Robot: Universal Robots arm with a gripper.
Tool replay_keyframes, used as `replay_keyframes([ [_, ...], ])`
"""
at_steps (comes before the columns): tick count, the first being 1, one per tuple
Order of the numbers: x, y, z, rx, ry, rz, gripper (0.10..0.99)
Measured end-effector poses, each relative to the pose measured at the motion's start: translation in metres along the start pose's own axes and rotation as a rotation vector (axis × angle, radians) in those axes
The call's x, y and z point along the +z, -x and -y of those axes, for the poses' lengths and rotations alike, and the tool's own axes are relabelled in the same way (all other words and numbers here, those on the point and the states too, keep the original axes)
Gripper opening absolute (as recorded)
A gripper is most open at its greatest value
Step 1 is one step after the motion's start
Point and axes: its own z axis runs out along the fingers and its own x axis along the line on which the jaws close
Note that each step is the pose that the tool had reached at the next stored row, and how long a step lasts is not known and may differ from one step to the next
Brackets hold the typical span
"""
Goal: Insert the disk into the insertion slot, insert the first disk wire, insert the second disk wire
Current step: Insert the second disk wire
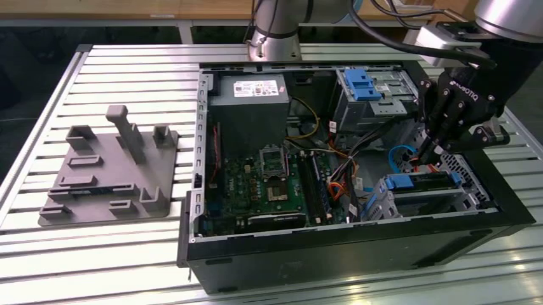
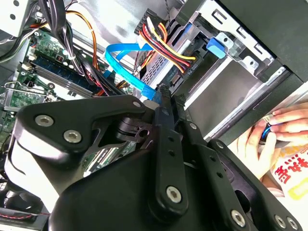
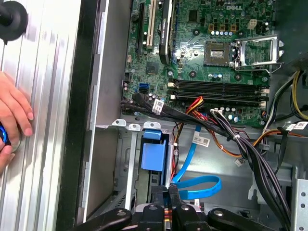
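The gripper [image 1: 426,154] is pinching narrowly at the blue cable's [image 3: 199,185] connector; its exact grip is obscured. The disk [image 1: 421,183] is sitting inside the insertion slot [image 1: 462,190], at five o'clock in the case [image 1: 339,254]. A hand [image 3: 12,120] is resting outside.

Blue-framed disk [image 1: 421,184] apparently seated in silver insertion slot [image 1: 383,204]
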Motion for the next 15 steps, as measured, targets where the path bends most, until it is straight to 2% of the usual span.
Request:
replay_keyframes([
  [1, 0.0000, 0.0000, 0.0000, 0.000, -0.003, 0.0033, 0.161],
  [4, 0.0001, -0.0001, 0.0000, 0.001, -0.017, 0.0228, 0.161],
  [7, 0.0002, -0.0010, 0.0000, 0.000, -0.023, 0.0539, 0.161],
  [9, 0.0002, -0.0020, -0.0002, 0.001, -0.025, 0.0698, 0.161],
  [11, 0.0003, -0.0024, -0.0002, 0.008, -0.024, 0.0754, 0.161],
  [15, 0.0003, -0.0025, -0.0002, 0.061, -0.020, 0.0781, 0.161],
])
